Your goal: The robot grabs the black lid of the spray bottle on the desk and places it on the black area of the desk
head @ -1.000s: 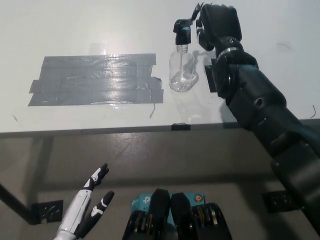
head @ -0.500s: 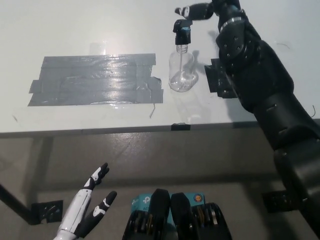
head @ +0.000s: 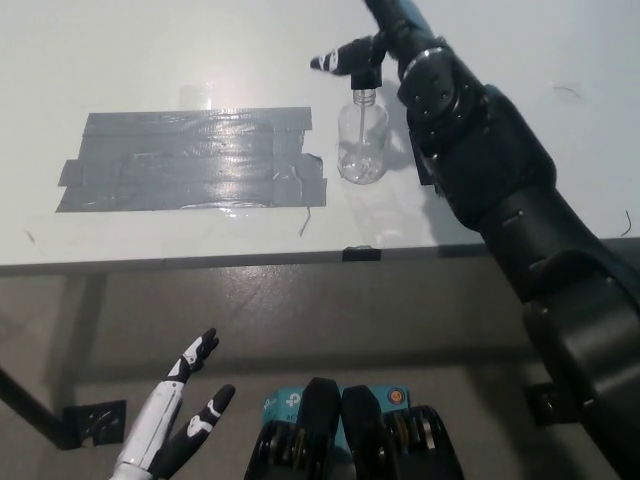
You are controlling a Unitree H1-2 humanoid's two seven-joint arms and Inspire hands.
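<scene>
A clear spray bottle (head: pixel 362 140) stands upright on the white desk (head: pixel 150 50), just right of the black taped area (head: pixel 190 160). Its black lid (head: pixel 365 78) sits on the bottle's neck, mostly covered by my black right hand (head: pixel 368 48). That hand reaches in over the lid from the right and is partly cut off by the picture's top edge. It does not grip the lid. My white left hand (head: pixel 178 430) rests open at the lower left, below the desk's front edge.
My right forearm (head: pixel 480 160) lies over the desk to the right of the bottle and hides a small black piece there. The desk's front edge (head: pixel 200 262) runs across the middle of the picture, with floor below it.
My right arm has swung left and forward. The hand went from beside the lid's right to over and across it. The bottle and my left hand have stayed put.
</scene>
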